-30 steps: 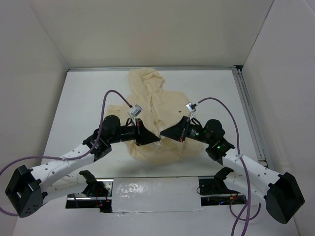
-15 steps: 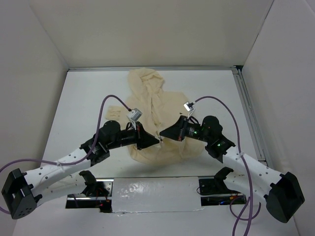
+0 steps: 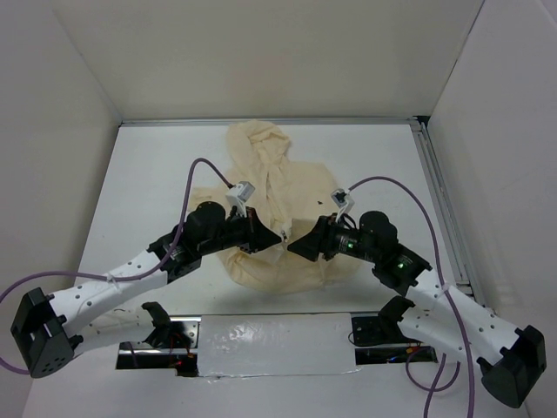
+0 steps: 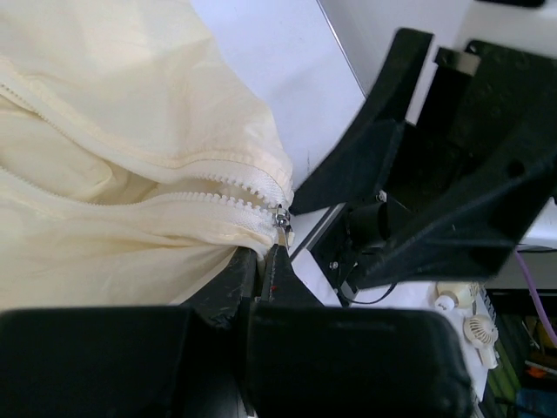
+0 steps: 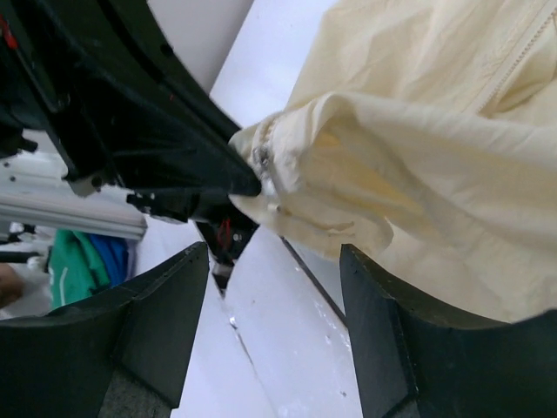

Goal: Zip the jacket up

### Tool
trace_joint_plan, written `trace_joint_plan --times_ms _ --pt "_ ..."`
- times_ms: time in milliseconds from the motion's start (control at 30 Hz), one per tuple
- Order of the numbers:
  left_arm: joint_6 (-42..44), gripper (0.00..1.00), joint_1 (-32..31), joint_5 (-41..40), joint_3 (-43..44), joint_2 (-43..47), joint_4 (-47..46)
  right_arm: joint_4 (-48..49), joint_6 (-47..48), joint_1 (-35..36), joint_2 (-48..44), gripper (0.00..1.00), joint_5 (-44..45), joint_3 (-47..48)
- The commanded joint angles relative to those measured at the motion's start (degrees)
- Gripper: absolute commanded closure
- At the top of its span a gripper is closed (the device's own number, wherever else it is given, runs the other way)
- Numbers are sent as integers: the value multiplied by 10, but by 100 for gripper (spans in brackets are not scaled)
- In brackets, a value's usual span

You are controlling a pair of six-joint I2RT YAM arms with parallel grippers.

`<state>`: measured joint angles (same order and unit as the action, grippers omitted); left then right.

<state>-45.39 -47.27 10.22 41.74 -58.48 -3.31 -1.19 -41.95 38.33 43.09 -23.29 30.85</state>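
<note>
The cream jacket (image 3: pixel 271 196) lies on the white table (image 3: pixel 152 187), hood toward the far wall, its front zipper (image 4: pixel 183 187) running toward the lifted hem. My left gripper (image 3: pixel 277 237) is shut on the jacket's bottom edge right at the metal zipper slider (image 4: pixel 281 218), the fingertips (image 4: pixel 277 254) pinching the fabric just under it. My right gripper (image 3: pixel 296 246) hangs open a short way right of that spot, apart from the cloth. In the right wrist view its two fingers (image 5: pixel 165 322) stand wide with only table between them, and the jacket (image 5: pixel 418 174) bunches just beyond.
A silvery taped plate (image 3: pixel 261 335) lies at the near edge between the arm bases. A metal rail (image 3: pixel 439 205) runs along the table's right side. White walls enclose the table on three sides. Purple cables (image 3: pixel 196 174) loop above both wrists.
My right gripper has opened, let go of the jacket's hem, and drawn back slightly to the right. The left gripper stays shut at the zipper's foot and has shifted only a little.
</note>
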Motion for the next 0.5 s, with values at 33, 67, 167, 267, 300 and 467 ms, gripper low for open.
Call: trace_joint_plan --times_ms 33,67,167,267,300,467 --pt "-14 100 2 -10 33 -8 0 -38 51 46 -30 32 65 -3" --pt "-18 100 2 -7 32 -8 1 -28 57 53 -29 33 88 -5" --pt "-23 100 2 -8 34 -5 3 -8 71 79 -6 37 125 -11" --pt "-23 100 2 -6 37 0 10 35 79 106 27 40 140 -26" --pt "-22 100 2 -6 39 3 15 36 85 118 44 41 161 -24" --pt "-21 100 2 -1 34 10 15 65 95 141 74 43 208 -15"
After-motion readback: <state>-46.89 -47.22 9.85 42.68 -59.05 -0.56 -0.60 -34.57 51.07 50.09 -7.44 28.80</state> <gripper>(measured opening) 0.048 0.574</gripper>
